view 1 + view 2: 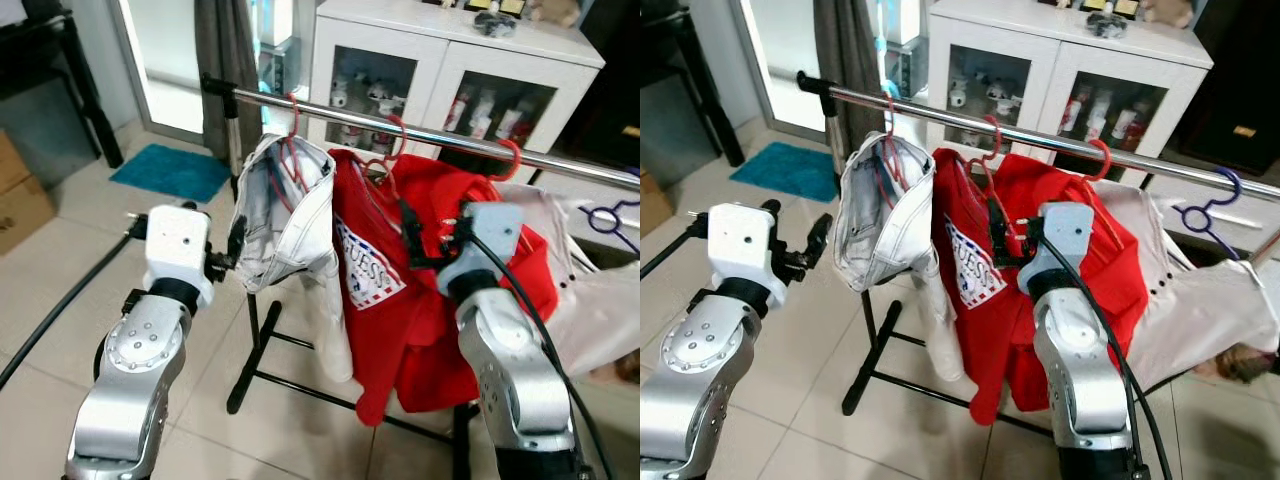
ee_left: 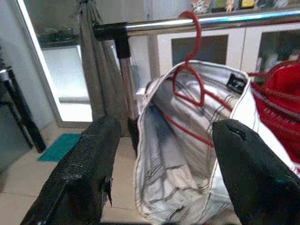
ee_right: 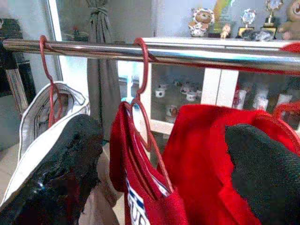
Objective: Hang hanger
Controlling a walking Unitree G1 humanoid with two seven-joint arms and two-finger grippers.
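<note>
A: Head camera first. How are the arms posed?

B: Both are raised, forearms reaching forward toward the metal rail (image 1: 440, 135). The left gripper (image 1: 795, 248) is beside the white garment (image 1: 285, 215), fingers spread, holding nothing. The right gripper (image 1: 420, 240) is in front of the red shirt (image 1: 440, 290); from here I cannot tell whether its fingers are apart.

A: And the hanger?

B: The red hanger (image 1: 385, 150) carrying the red shirt has its hook over the rail, hook end up, body hanging down into the shirt's collar. Its shoulders run roughly across the rail.

A: Left wrist camera?

B: The two black fingers (image 2: 82, 173) stand wide apart, framing the white garment, which hangs from its own red hanger (image 2: 190, 70) hooked on the rail near the black end joint (image 2: 110, 32).

A: Right wrist camera?

B: Its fingers (image 3: 58, 164) are parted too, released, with the red hanger's neck and the shirt's collar between them, untouched. The hook sits over the rail, stem vertical. A white cabinet (image 3: 211, 89) stands behind.
</note>
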